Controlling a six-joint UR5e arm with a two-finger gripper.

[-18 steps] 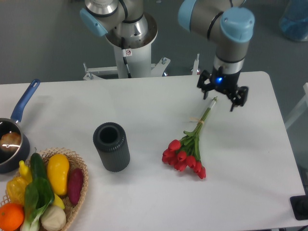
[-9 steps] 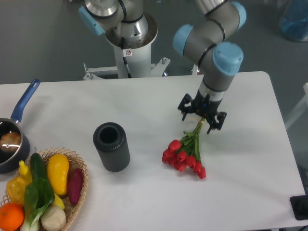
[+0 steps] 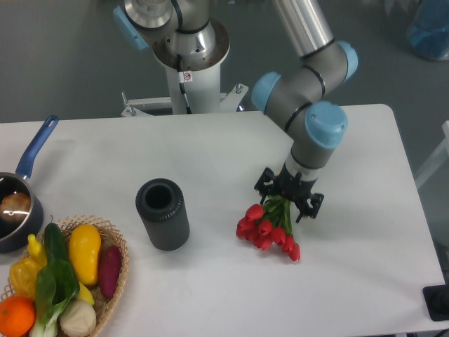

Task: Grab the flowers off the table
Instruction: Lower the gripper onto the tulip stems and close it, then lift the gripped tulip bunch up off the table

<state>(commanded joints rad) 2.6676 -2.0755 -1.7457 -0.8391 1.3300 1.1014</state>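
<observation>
The flowers (image 3: 266,228), red tulips with green leaves, lie on the white table (image 3: 210,154) right of centre, buds toward the front. My gripper (image 3: 288,201) is straight over the upper part of the bunch, where the leaves meet the stems. Its fingers (image 3: 263,184) stand apart on both sides of the greenery, so it looks open. The arm hides the thin stems behind the gripper.
A dark grey cylindrical cup (image 3: 163,213) stands left of the flowers. A wicker basket (image 3: 116,281) of vegetables sits at the front left corner. A blue-handled pot (image 3: 17,203) is at the left edge. The robot base (image 3: 188,63) is at the back.
My gripper has moved from the back right, near the stem ends, forward and left along the stems and down over the leafy part of the bunch. The flowers have not moved.
</observation>
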